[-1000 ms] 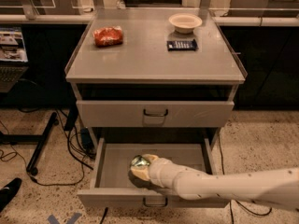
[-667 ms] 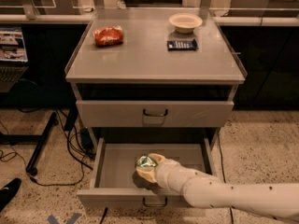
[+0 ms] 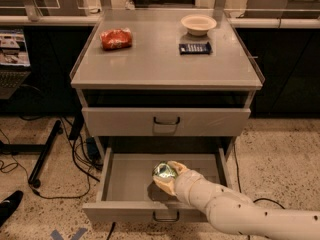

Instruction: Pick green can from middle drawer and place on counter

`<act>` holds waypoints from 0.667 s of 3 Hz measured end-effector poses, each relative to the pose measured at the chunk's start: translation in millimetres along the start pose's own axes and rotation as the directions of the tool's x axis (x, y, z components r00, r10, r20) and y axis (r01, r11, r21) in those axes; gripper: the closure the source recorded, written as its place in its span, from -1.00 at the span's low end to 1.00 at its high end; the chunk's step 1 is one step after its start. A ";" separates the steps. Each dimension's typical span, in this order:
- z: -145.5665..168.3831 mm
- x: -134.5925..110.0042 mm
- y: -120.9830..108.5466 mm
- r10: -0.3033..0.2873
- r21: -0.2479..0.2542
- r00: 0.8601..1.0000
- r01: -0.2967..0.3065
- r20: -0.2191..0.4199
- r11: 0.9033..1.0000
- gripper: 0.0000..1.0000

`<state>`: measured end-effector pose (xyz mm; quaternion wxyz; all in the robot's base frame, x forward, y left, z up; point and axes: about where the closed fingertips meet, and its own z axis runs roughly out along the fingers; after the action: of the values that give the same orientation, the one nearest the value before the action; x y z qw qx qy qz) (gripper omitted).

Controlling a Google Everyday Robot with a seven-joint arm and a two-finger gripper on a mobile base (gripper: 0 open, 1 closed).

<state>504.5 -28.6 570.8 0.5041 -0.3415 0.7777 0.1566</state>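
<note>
The pale arm point(image 3: 240, 211) enters from the lower right and reaches over the front wall of the middle drawer point(image 3: 125, 213), which stands pulled fully out. The gripper point(image 3: 167, 178) sits above the drawer floor, right of centre. Its fingers are clamped around the green can point(image 3: 163, 170), which is held clear of the floor with a dark shadow beneath it.

The upper drawer point(image 3: 210, 122) is closed, flush with the cabinet front. The counter point(image 3: 155, 64) is a flat matte grey surface with raised side rims. It carries a red snack bag point(image 3: 116, 38) at the rear left, a pale bowl point(image 3: 198, 24) at the rear right, and a dark blue flat object point(image 3: 195, 48) just in front of the bowl.

The speckled floor point(image 3: 280, 159) carries black cables point(image 3: 75, 166) and a black stand leg point(image 3: 44, 155) to the left. Dark cabinets under a pale worktop point(image 3: 40, 20) run along the back of the room.
</note>
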 end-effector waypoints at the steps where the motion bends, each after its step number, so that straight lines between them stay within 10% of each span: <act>1: -24.7 -18.4 -17.2 -0.046 0.038 0.999 0.046 0.010 0.998 1.00; 2: -71.7 -74.3 -44.5 -0.168 0.103 0.986 0.165 0.017 0.981 1.00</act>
<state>505.8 -74.9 673.2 0.5421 -0.3772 0.7468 0.0787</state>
